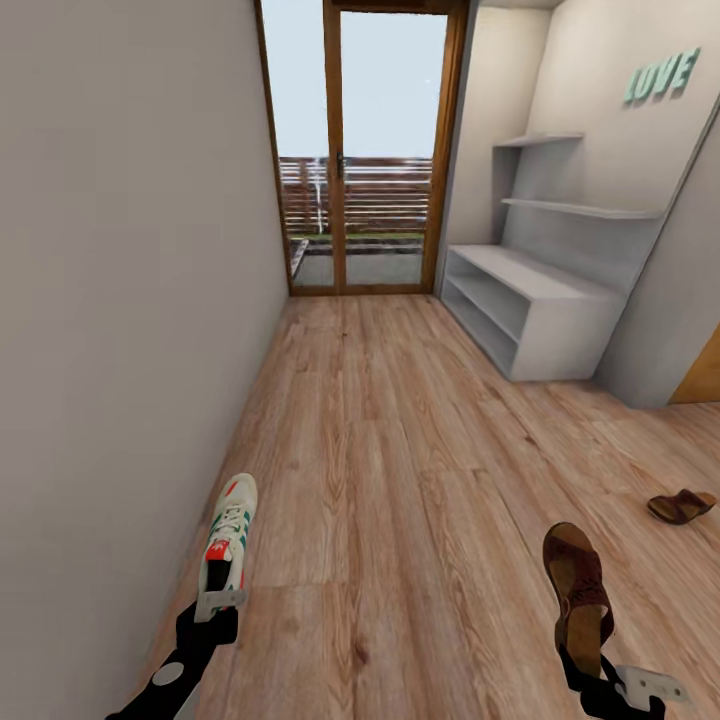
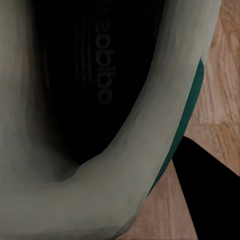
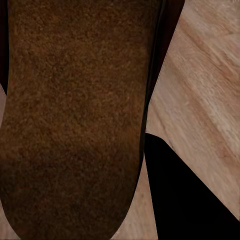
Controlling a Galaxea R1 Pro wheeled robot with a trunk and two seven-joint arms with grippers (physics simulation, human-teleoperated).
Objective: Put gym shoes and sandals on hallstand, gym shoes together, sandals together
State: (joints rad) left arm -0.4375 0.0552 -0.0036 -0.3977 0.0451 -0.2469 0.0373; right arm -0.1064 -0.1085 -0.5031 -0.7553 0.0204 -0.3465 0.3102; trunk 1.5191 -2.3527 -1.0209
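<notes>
Sneaker (image 1: 229,540) in our left gripper (image 1: 214,600), clamped at the heel, toe pointing away from us above the wood floor (image 1: 400,450). Our right gripper (image 1: 590,665) is closed on the heel of one sandal (image 1: 578,590) (its brown footbed (image 3: 75,115) looms close in the wrist view). Another sandal (image 1: 681,506) lies on the floor beyond and outward of that gripper. Well ahead of both stands the grey shoe rack (image 1: 535,300).

Left gripper (image 1: 218,600) clamped, right gripper (image 1: 592,668) seemingly too
</notes>
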